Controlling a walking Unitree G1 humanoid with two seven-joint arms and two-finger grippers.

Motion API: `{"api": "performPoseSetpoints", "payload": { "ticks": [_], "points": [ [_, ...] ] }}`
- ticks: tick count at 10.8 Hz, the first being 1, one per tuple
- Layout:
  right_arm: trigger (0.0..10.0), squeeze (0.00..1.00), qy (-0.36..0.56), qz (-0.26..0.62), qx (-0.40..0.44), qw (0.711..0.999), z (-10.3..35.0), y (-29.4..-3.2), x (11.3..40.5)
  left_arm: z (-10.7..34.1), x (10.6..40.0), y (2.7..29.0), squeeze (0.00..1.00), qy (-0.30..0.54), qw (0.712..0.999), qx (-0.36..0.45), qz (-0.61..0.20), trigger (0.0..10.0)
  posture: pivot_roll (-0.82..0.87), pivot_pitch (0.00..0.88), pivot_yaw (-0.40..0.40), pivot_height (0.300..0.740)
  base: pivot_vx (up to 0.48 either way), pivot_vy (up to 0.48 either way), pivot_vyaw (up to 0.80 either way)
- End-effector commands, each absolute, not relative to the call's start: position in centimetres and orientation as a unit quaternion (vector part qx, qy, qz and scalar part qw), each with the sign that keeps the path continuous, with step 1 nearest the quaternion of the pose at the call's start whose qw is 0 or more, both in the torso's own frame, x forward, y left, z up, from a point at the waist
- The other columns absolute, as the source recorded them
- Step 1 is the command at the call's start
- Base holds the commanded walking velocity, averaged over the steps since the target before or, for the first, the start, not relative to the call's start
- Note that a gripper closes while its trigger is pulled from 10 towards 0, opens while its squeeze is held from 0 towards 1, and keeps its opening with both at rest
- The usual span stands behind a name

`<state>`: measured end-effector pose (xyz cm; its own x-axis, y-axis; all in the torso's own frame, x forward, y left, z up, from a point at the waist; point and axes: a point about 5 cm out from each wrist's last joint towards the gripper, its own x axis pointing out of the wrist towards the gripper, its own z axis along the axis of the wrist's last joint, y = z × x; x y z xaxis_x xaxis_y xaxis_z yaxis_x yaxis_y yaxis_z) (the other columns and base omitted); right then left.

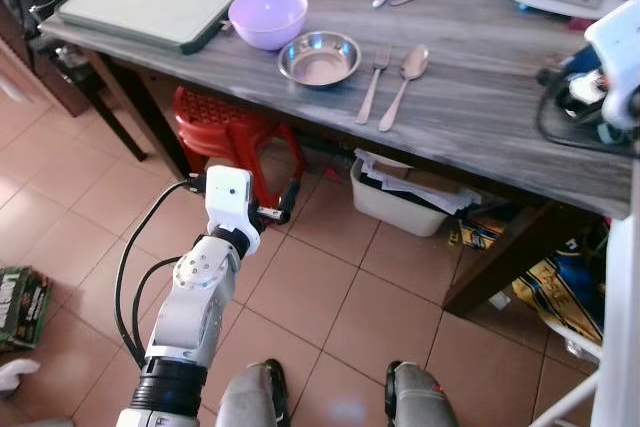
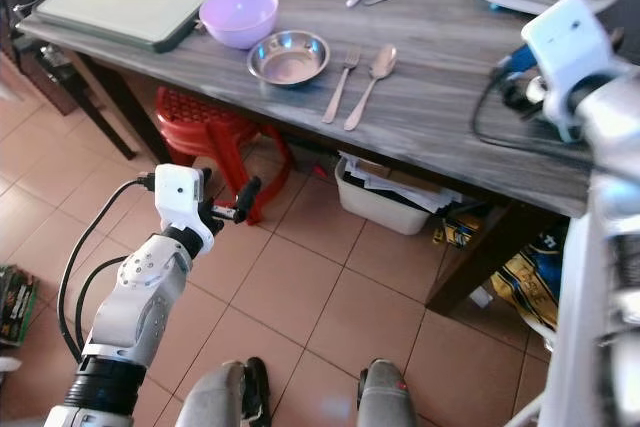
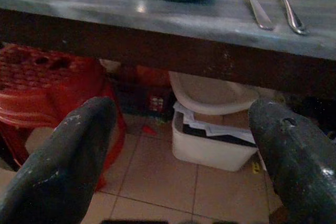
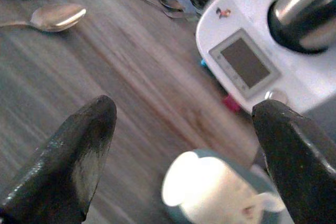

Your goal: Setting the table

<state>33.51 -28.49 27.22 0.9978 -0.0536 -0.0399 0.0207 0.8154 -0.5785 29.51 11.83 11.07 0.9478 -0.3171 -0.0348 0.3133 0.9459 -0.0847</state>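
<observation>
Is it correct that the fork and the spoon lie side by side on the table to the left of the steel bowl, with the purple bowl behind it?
Not quite. The fork and the spoon lie to the right of the steel bowl, not to its left, as the left eye view shows. The rest holds: they lie side by side on the table, and the purple bowl is behind the steel bowl.
</observation>
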Motion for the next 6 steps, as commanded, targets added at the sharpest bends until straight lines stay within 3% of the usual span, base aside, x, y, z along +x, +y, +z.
{"api": "performPoseSetpoints", "payload": {
  "ticks": [1, 3, 6],
  "points": [
    [10.0, 0.00, -0.010, -0.100, -0.222, 0.970, 27.4, -29.0, 32.6, 12.0, 29.6, 12.7, 0.00, -0.004, 0.989, -0.032, -0.143, 10.0, -0.11, 0.172, 0.113, 0.740, 0.000, 0.000, 0.00],
    [10.0, 0.00, -0.051, -0.203, -0.045, 0.977, 24.1, -28.4, 30.9, 12.4, 29.5, 12.9, 0.00, -0.013, 0.989, -0.020, -0.149, 10.0, -0.11, 0.182, 0.120, 0.740, 0.000, 0.000, 0.00],
    [10.0, 0.00, -0.079, -0.257, 0.113, 0.957, 22.7, -29.1, 30.1, 12.4, 28.9, 13.3, 0.00, -0.013, 0.989, -0.010, -0.149, 10.0, -0.08, 0.207, 0.140, 0.740, 0.000, 0.000, 0.00]
  ]
}}
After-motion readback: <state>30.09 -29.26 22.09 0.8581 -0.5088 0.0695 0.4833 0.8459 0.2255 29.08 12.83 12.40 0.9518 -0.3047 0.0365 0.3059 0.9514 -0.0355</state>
